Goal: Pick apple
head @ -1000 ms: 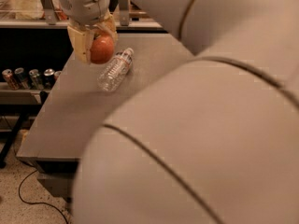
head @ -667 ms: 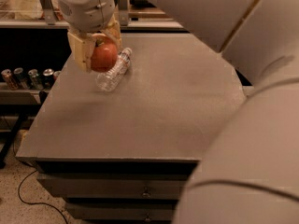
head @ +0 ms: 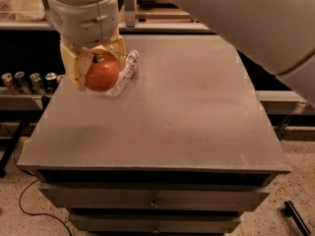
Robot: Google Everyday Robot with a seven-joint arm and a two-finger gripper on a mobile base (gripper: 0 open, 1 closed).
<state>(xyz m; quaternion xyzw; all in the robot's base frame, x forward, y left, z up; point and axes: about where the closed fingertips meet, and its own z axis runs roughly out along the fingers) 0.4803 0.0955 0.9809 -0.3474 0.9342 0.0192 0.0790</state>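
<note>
The apple (head: 102, 74) is round and red-orange with a stem dimple on top. It sits between the two tan fingers of my gripper (head: 96, 73), above the back left part of the grey table (head: 167, 117). The gripper is shut on the apple, one finger (head: 74, 69) on its left and one (head: 118, 50) on its right. The white wrist and arm come down from the top of the view.
A clear plastic bottle (head: 124, 73) lies on its side just right of the apple. Several drink cans (head: 29, 81) stand on a low shelf left of the table. The table has drawers at the front. A cable lies on the floor at lower left.
The big white arm segment that covered the right and lower view has swung up and away, baring the table. The gripper with the apple has shifted a little toward the camera.
</note>
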